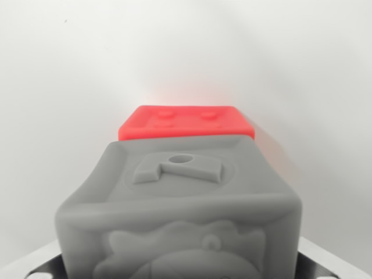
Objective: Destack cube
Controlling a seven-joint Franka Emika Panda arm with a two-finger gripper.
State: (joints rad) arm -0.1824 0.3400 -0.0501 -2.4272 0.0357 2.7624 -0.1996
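Tool (186, 273) state unclear: fingers barely visible at bottom corners flanking grey cube (180, 215). Red cube (186, 123) sits under it on counter (58, 87). Destack not done yet.

A plain white surface (70, 87) fills the background, smooth and evenly lit, with one tiny dark speck (65, 21) near the top left.

A plain white desk (70, 87) fills the background of the wrist view. A red cube (186, 122) with raised studs on its side face lies on it, casting a faint pink glow on the white around it; its top is hidden under a grey cube (180, 215)
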